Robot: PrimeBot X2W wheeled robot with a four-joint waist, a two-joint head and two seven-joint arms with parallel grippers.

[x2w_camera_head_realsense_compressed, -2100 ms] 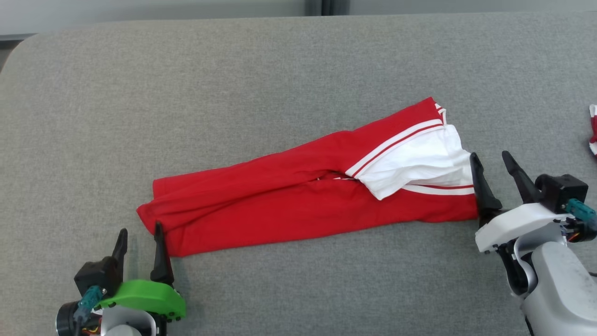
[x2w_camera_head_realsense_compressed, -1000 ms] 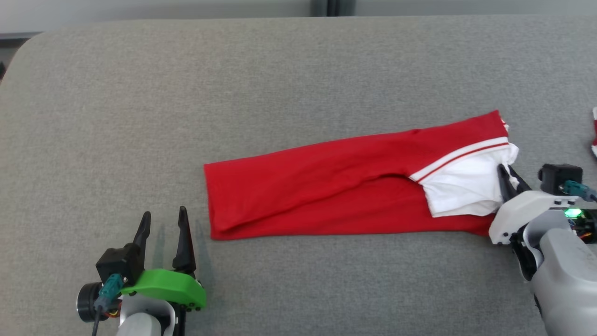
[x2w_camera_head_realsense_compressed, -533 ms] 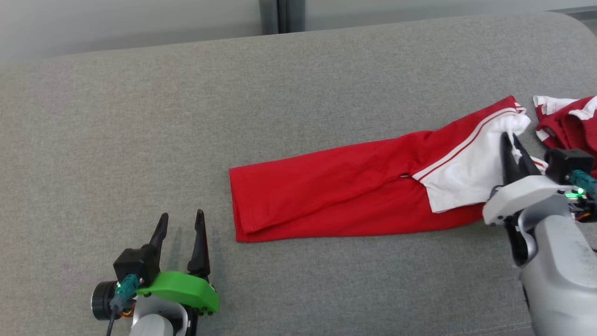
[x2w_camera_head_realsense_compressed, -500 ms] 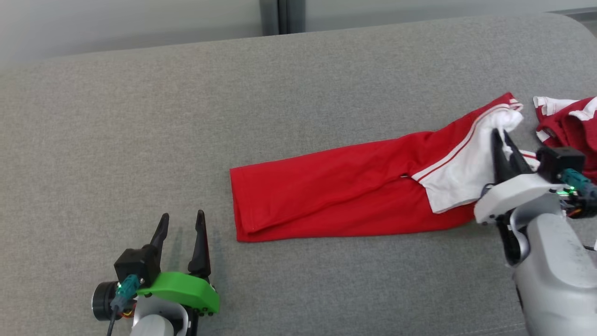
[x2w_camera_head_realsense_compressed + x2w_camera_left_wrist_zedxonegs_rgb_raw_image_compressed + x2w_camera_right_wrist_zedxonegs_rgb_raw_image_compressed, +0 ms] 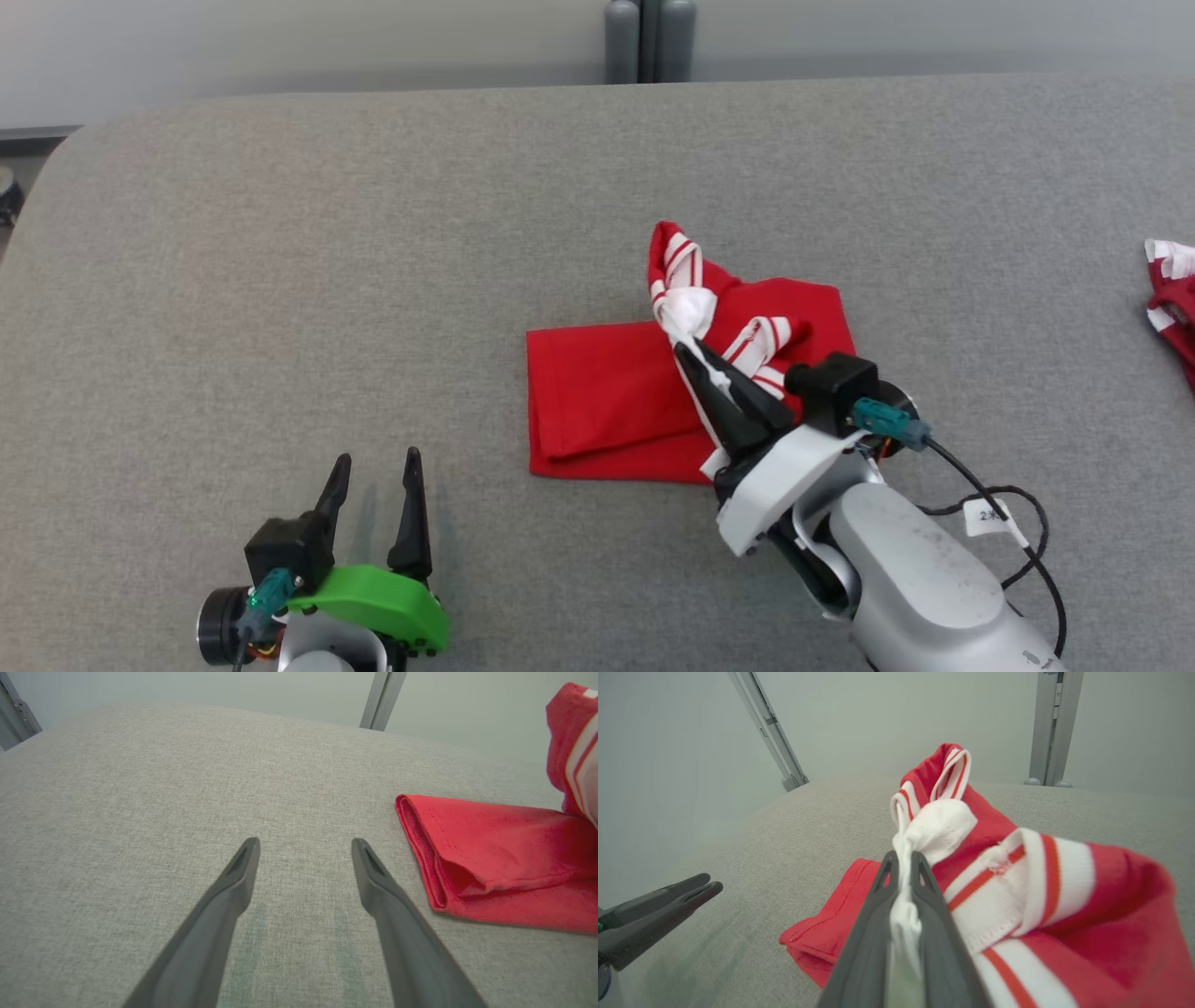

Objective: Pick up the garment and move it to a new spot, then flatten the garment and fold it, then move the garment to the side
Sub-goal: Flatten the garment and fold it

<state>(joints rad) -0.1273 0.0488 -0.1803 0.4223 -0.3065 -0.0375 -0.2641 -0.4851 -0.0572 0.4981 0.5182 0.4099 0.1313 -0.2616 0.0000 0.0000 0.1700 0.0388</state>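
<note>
Evidently soft and light, the red jersey [image 5: 597,401] lies half-folded on the middle of the grey padded surface [image 5: 280,280]. Your right gripper [image 5: 689,357] pinches its bunched white sleeve cloth, lifted. It should droop, so take thick seams or corners. Your left gripper [image 5: 376,459] stands spread and empty, nearby.

garment [image 5: 597,401] lay mid-table [image 5: 280,280], its right end raised above the flat left part | right gripper [image 5: 682,348] came in from near right, clamped on that raised end | left gripper [image 5: 377,455] sat near left, apart from garment, fingers spread | second cloth [image 5: 1172,299] at table's right edge | posts [image 5: 639,42] behind table
</note>
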